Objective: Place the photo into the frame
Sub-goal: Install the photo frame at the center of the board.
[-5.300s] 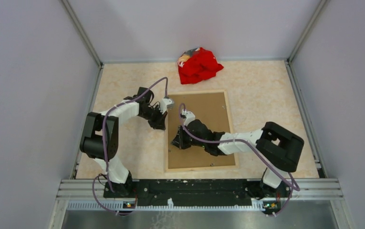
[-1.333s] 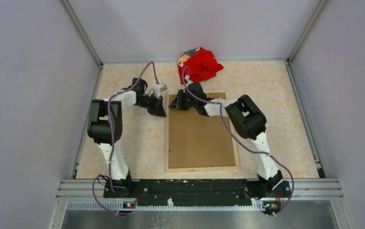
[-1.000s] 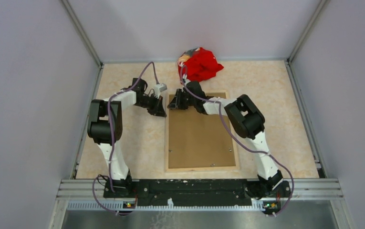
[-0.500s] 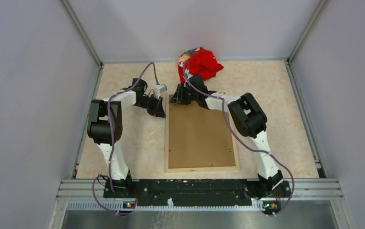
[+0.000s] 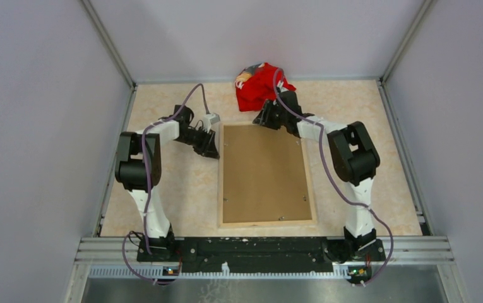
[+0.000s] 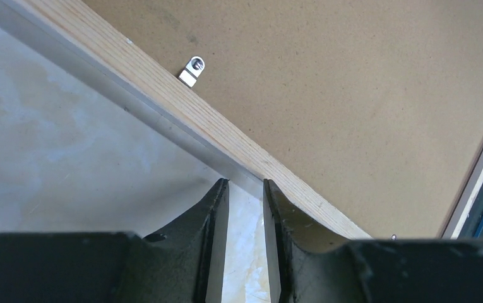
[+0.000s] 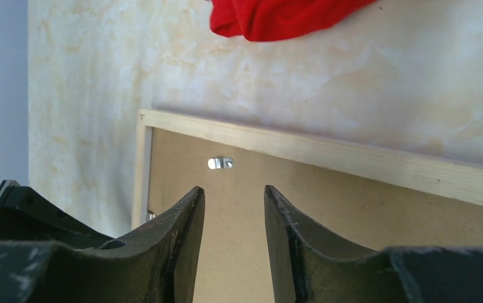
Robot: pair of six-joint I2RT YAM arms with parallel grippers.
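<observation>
Pale-wood frame (image 5: 267,222) face-down; right arm (image 5: 312,127) outstretched over its far edge.

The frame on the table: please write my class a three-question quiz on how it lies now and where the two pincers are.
1. True or false: the frame lies with its brown backing board facing up.
2. What lies on the table just beyond the frame's far edge?
A. a red cloth
B. a blue cup
C. a book
3. Short answer: which is nearer the red cloth, the left pincer or the right pincer?

Key
1. True.
2. A.
3. The right pincer. The left pincer sits by the frame's left edge.
</observation>
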